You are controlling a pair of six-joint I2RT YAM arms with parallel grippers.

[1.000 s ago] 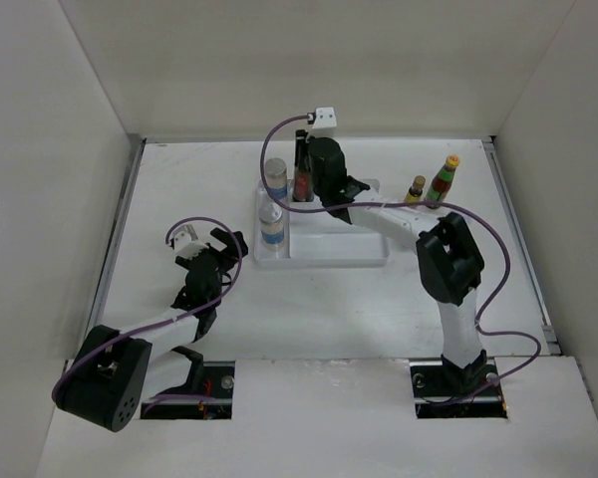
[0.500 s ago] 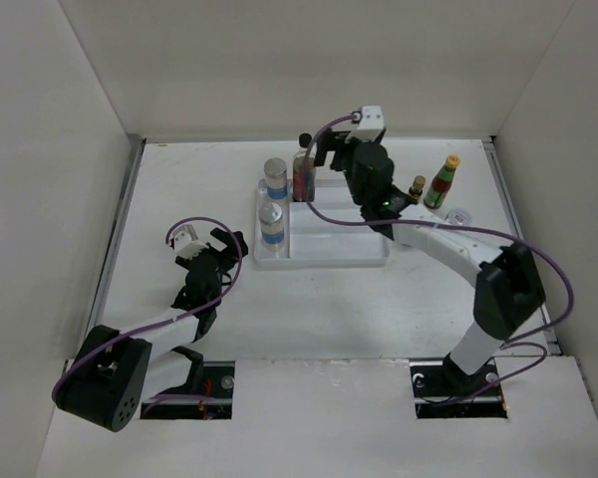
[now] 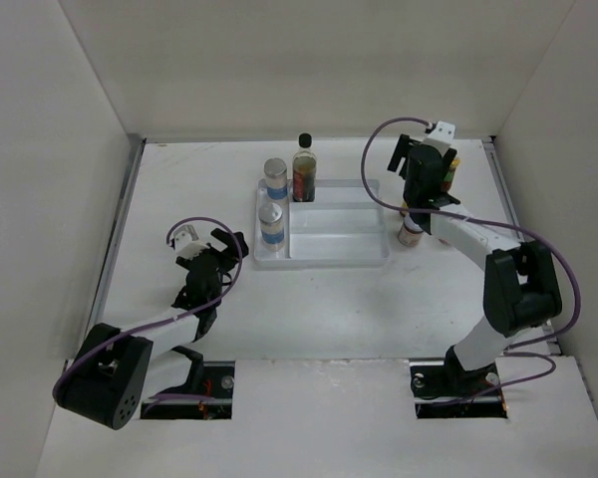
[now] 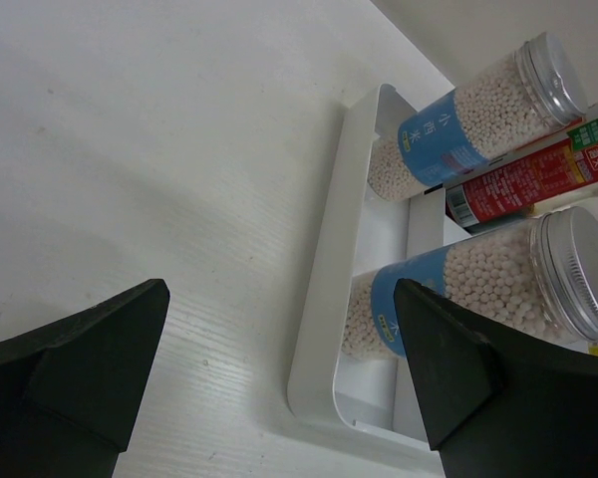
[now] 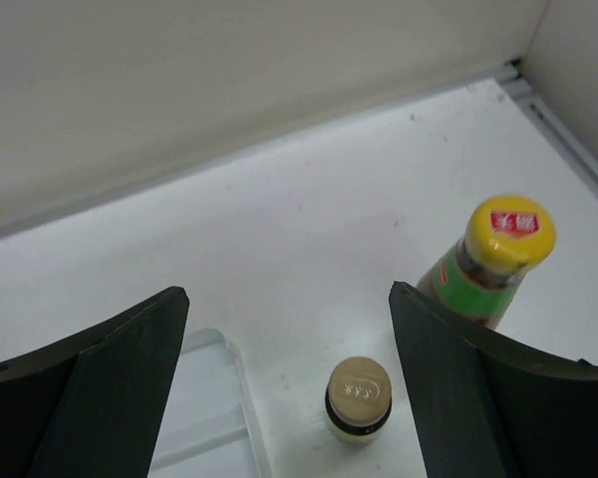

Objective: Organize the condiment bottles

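Observation:
Two grey-lidded blue-labelled jars (image 3: 275,177) (image 3: 270,221) stand in the left compartment of the white tray (image 3: 339,257). The tall black-capped bottle (image 3: 304,171) stands in the tray's back part. My right gripper (image 3: 426,171) is open and empty above the small yellow bottle (image 5: 358,398) and the yellow-capped bottle (image 5: 496,254), right of the tray. A white-lidded jar (image 3: 411,232) stands by the right arm; the other one is hidden. My left gripper (image 3: 229,242) is open and empty, left of the tray. Its wrist view shows both jars (image 4: 478,110) (image 4: 478,284) and the tray rim (image 4: 324,299).
White walls close in the table on the left, back and right. A metal rail (image 3: 513,219) runs along the right edge. The tray's corner (image 5: 204,398) shows in the right wrist view. Purple cables loop over both arms.
My right gripper has let go of the black-capped bottle in the tray and swung right to above the small yellow bottle. The left arm has not moved.

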